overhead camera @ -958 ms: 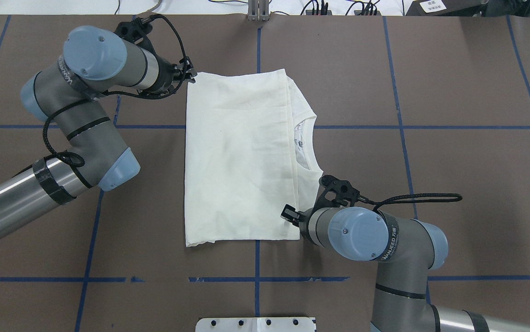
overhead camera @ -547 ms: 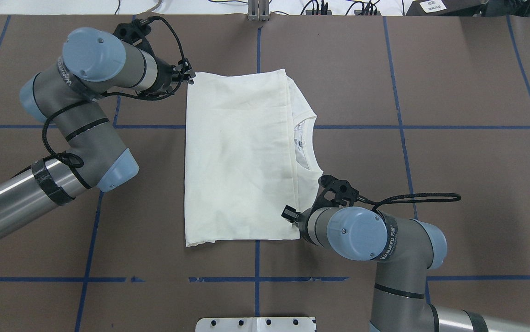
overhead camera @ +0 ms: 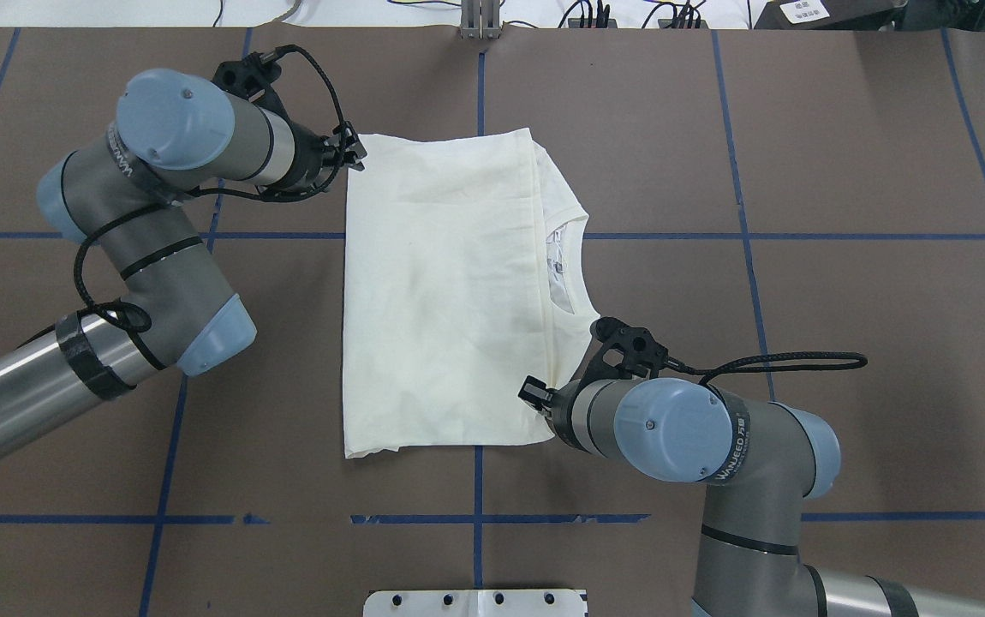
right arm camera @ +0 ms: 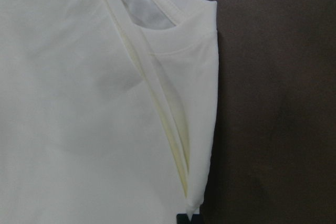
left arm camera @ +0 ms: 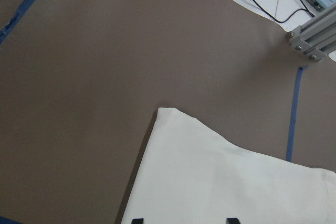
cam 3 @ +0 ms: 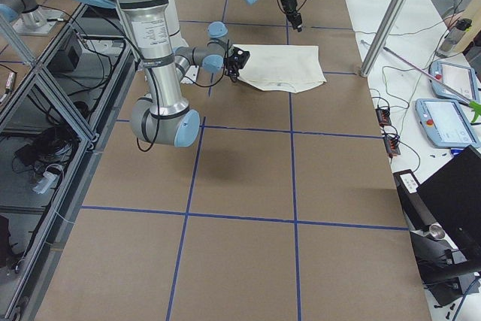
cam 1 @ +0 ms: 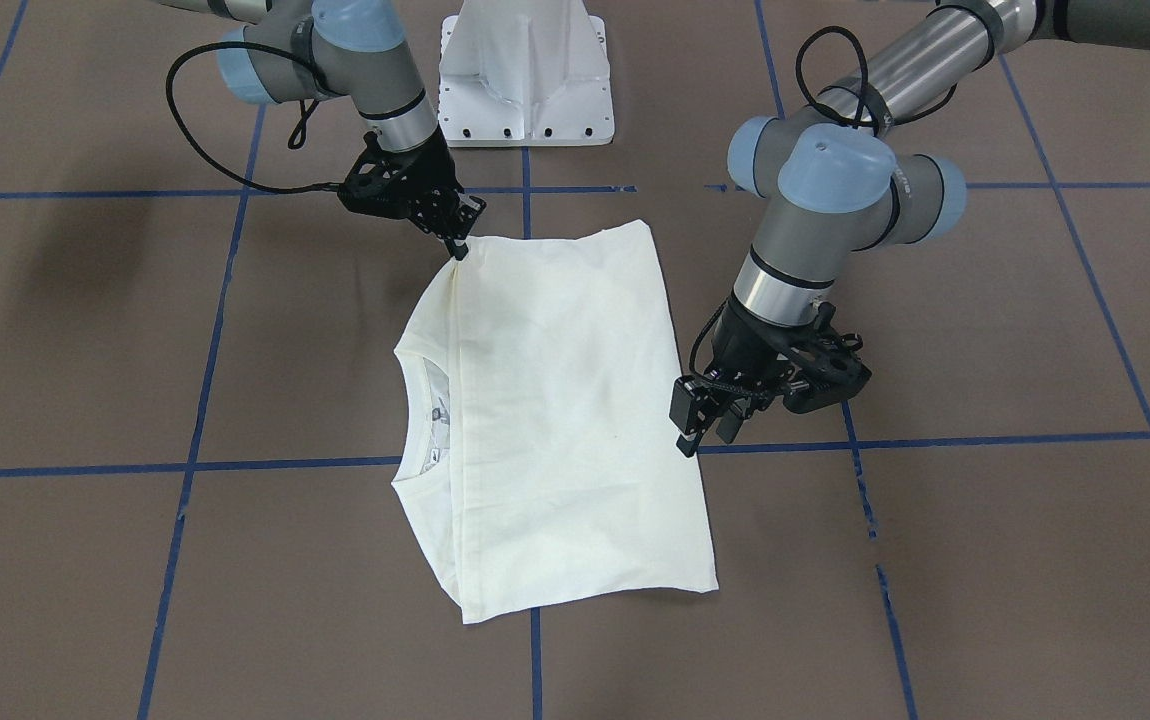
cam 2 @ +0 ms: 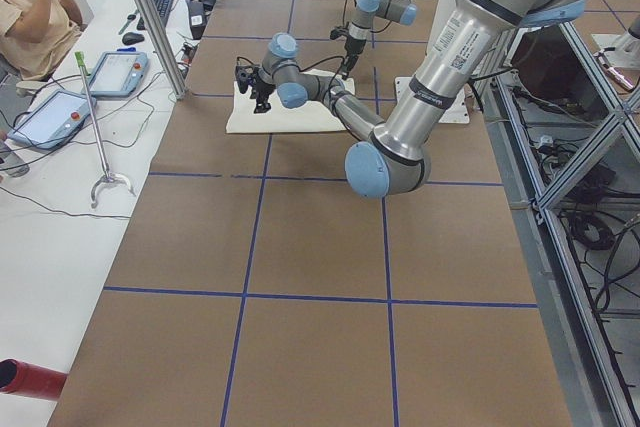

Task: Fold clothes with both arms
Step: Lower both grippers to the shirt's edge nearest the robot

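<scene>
brown table (overhead camera: 844,171); right gripper (cam 1: 457,250) pinches shirt (overhead camera: 441,300); wrist view shows left gripper (left arm camera: 184,221) spread.

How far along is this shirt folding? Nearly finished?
Done: the shirt lies as a flat rectangle, no sleeves showing, collar peeking out one side. In hand: the right gripper pinches one corner; the left gripper is open over the opposite one. Left: probably another fold.

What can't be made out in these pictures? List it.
Sleeves of the shirt: in no view, presumably folded under its top layer.
Marks inside the collar: too small overhead.
Tips of the left end effector: cut by the left wrist view's bottom edge.
Tips of the right end effector: likewise in the right wrist view; overhead, its wrist partly covers them.
</scene>
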